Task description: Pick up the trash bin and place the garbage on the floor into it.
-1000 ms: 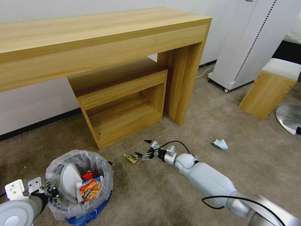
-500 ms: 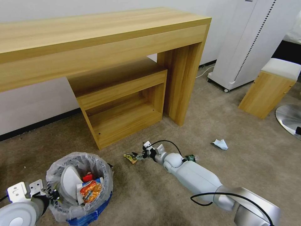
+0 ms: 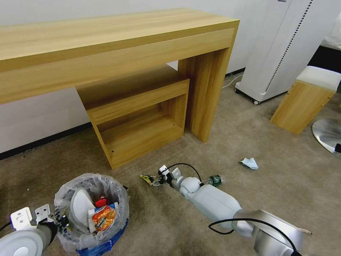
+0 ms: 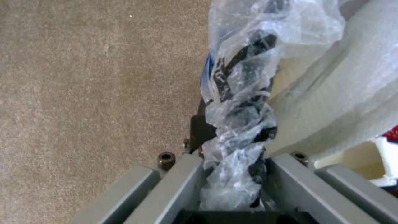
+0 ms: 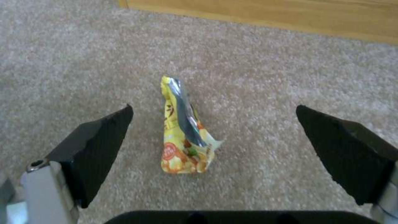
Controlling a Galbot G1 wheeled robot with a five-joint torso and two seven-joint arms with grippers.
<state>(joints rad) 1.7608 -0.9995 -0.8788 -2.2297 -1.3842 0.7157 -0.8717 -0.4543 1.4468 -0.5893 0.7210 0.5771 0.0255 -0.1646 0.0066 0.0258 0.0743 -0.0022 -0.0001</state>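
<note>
Trash bin (image 3: 93, 213) sits low on the beige carpet (image 3: 220, 142) at the robot's left, its bagged rim pinched by the left gripper (image 4: 232, 174). Ahead, the right gripper (image 5: 215, 137) hangs low with jaws spread wide on either side of a yellow snack wrapper (image 5: 183, 130). Open carpet lies beyond, with a green-labelled bottle (image 3: 214, 180) and crumpled tissue (image 3: 249, 163) short of the wooden desk (image 3: 117, 46)

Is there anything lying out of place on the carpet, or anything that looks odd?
Yes. Several bits of litter lie on the floor, including a crumpled yellow wrapper between the fingers of the open right gripper, a small bottle beside that arm, and a tissue farther right. The left gripper pinches the trash bin by its bag.
</note>
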